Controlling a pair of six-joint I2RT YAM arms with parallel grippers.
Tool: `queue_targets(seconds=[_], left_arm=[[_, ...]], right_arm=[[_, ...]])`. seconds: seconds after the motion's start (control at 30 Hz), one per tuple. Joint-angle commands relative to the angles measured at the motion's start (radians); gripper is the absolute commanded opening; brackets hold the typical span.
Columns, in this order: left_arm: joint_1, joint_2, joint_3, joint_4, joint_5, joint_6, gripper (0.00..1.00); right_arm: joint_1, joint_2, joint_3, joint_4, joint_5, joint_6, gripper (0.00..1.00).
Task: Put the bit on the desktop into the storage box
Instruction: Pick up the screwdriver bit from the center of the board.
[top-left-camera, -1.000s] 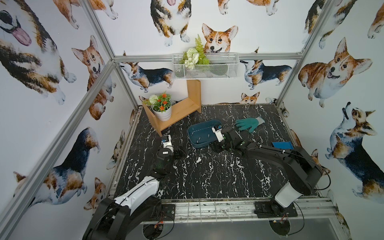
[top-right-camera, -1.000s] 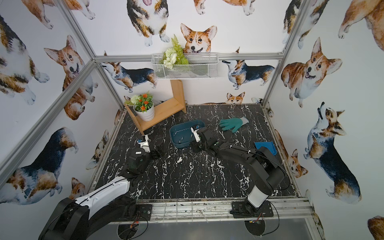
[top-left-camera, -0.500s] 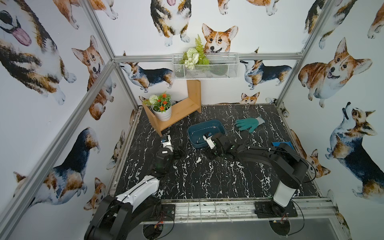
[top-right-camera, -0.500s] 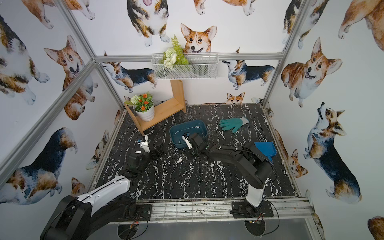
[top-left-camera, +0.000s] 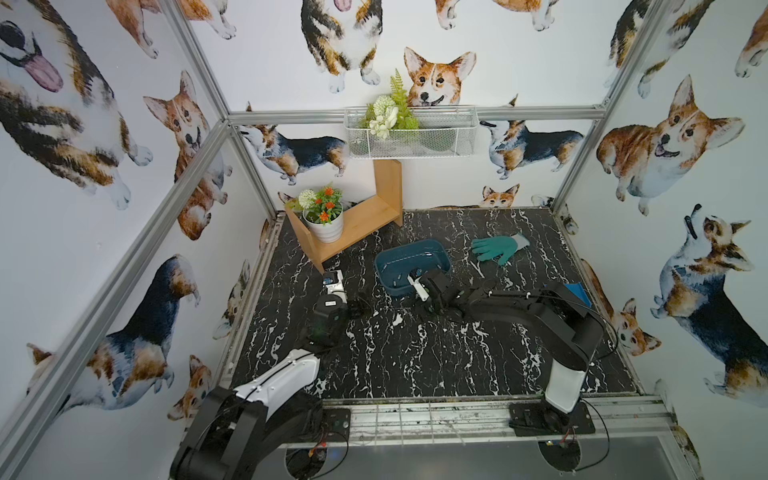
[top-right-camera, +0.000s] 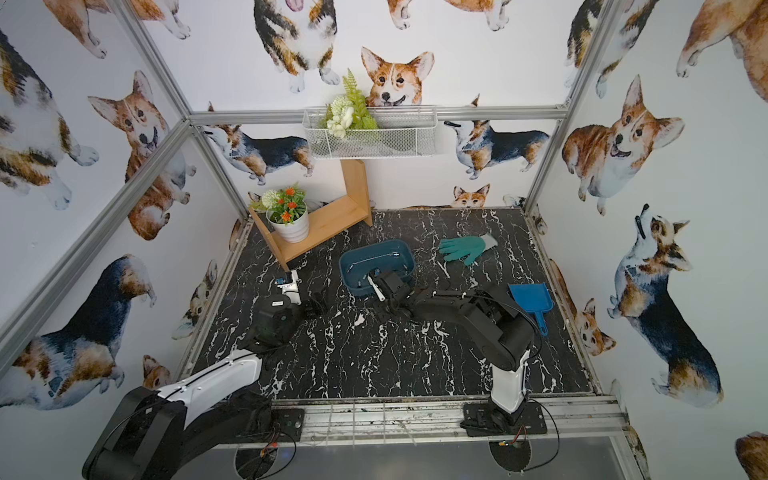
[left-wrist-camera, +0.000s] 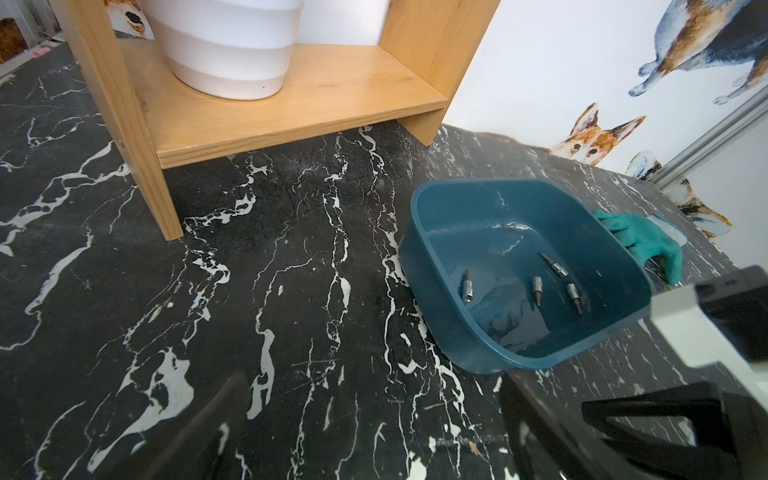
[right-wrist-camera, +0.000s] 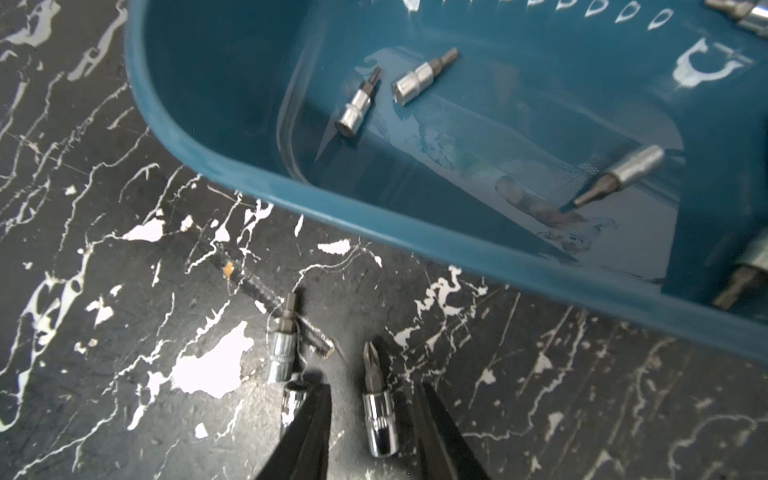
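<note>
The storage box (top-left-camera: 384, 270) (top-right-camera: 351, 266) (left-wrist-camera: 523, 232) (right-wrist-camera: 232, 83) is a dark teal tub in the middle of the black marble desktop, with several silver bits (right-wrist-camera: 359, 104) inside. Just in front of it my right gripper (top-left-camera: 432, 311) (top-right-camera: 388, 309) (right-wrist-camera: 372, 392) is down at the desktop. Its jaws are open and stand either side of a silver bit (right-wrist-camera: 379, 419) with a gap on each side. A second bit (right-wrist-camera: 285, 345) lies beside it, and another is partly hidden by one finger. My left gripper (top-left-camera: 357, 305) (top-right-camera: 313, 305) (left-wrist-camera: 374, 436) rests open and empty to the left.
A wooden shelf (top-left-camera: 357, 224) with a white flower pot (top-left-camera: 326, 226) stands at the back left. A green glove (top-left-camera: 498, 247) lies right of the box and a blue scoop (top-right-camera: 532, 297) is near the right arm. A wire basket (top-left-camera: 411, 139) hangs on the back wall.
My right gripper has moved from over the box toward the table's front, down to the desktop, and its jaws have narrowed around a bit. The left arm has not moved.
</note>
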Motion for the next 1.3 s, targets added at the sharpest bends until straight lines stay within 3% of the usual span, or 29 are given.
queue_targets(seconds=[0.0, 0.83, 1.27], left_arm=[[0.001, 0.005, 0.011, 0.013, 0.003, 0.009, 1.0], [0.001, 0.006, 0.012, 0.013, 0.009, 0.009, 1.0], [0.0, 0.002, 0.008, 0.017, 0.01, 0.007, 1.0]], right_arm=[[0.002, 0.008, -0.001, -0.025, 0.021, -0.002, 0.37], [0.028, 0.034, 0.031, -0.106, 0.101, -0.003, 0.17], [0.027, -0.101, 0.02, -0.123, 0.127, -0.004, 0.12]])
